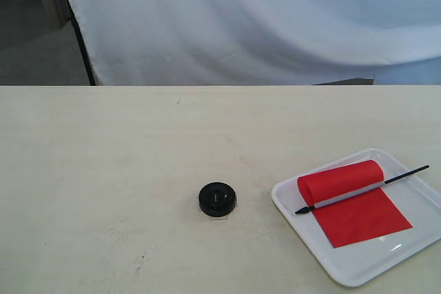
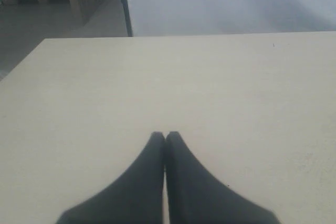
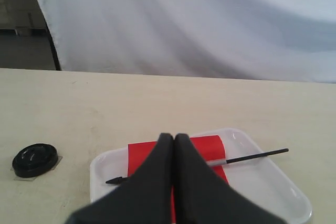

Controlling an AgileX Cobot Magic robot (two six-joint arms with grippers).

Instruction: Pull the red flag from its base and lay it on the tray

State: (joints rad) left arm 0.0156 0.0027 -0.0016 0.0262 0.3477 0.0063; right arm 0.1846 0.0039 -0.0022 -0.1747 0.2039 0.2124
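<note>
Red flag (image 1: 362,217): matte red cloth, partly rolled up, a thin stick with black ends across it, lying flat in the tray (image 1: 413,194). The tray is glossy white and rectangular, with rounded corners and a raised rim. Base (image 1: 218,199): glossy black round puck, well apart from the tray on the pale matte table (image 1: 103,170). Right gripper (image 3: 174,137): dark tapered fingers pressed together, holding nothing; flag partly hidden behind them. Left gripper (image 2: 165,136): fingers together over the table.
</note>
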